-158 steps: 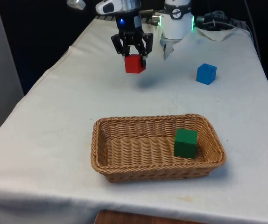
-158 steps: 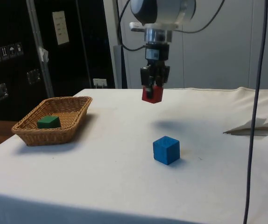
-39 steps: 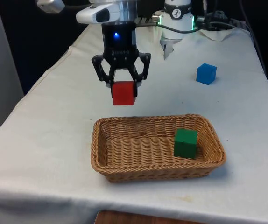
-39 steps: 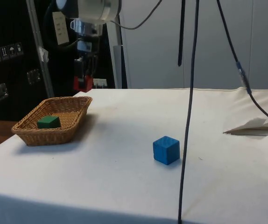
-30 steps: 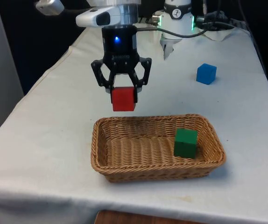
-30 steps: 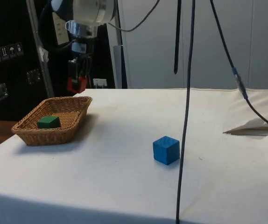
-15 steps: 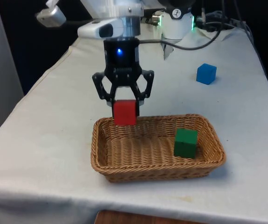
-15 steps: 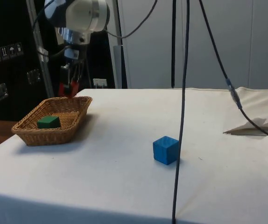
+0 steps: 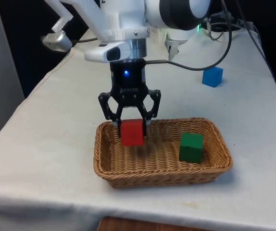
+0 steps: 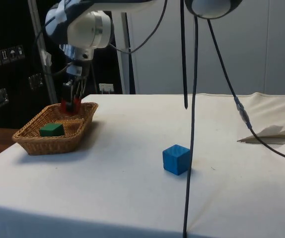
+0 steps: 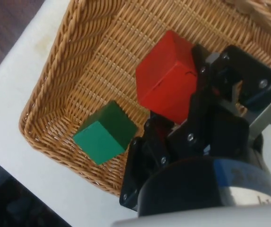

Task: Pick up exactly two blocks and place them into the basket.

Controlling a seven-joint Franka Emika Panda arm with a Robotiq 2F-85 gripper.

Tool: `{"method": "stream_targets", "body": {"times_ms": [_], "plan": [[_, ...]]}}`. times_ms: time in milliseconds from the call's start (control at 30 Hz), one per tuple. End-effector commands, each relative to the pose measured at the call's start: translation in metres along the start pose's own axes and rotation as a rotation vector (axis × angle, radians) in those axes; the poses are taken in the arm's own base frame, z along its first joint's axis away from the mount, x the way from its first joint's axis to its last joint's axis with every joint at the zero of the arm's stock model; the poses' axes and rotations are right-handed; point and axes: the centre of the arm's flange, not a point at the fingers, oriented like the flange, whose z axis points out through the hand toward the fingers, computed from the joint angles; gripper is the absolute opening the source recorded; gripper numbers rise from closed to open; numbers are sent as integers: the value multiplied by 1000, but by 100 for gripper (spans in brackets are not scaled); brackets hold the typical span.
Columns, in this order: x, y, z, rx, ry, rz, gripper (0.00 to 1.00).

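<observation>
My gripper (image 9: pixel 130 126) is shut on a red block (image 9: pixel 131 132), holding it just above the floor of the wicker basket (image 9: pixel 104 166) towards the front view's left end. The side view has the gripper (image 10: pixel 72 103) and the red block (image 10: pixel 76 105) dipping in front of the basket's (image 10: pixel 38 144) far rim. A green block (image 9: pixel 191 147) stands inside the basket at the front view's right end, also seen as the green block (image 10: pixel 51 130) and the green block (image 11: pixel 105 132). The red block (image 11: pixel 166 75) hangs over the weave between my fingers (image 11: pixel 198 101). A blue block (image 9: pixel 212 76) rests on the cloth far behind the basket.
The blue block (image 10: pixel 176 159) stands alone mid-table in the side view. A black cable (image 10: pixel 191 119) hangs down in front of that camera. Crumpled cloth (image 10: pixel 274 133) lies at the table's far end. The basket sits close to the table's front edge.
The gripper has carried the red block from above the cloth behind the basket, over the rim and down into the basket's left half. Green and blue blocks stayed put.
</observation>
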Motion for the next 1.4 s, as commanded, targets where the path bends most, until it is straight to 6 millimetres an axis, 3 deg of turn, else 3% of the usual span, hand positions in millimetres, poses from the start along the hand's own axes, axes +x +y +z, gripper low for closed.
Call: {"method": "stream_targets", "body": {"times_ms": [0,167,200,233,300,533,1033,1067,1100,1367], "plan": [[1,1,3,7,0,-2,13],[1,-1,3,4,2,-3,63],[2,1,6,11,1,-5,63],[2,1,6,11,1,-4,83],[2,1,6,12,1,-5,99],[1,0,7,13,0,-5,100],[0,-12,-50,11,25,-4,100],[4,-10,-44,14,23,-2,100],[-1,-14,-56,12,28,-3,100],[-5,-21,-80,19,48,-2,100]]}}
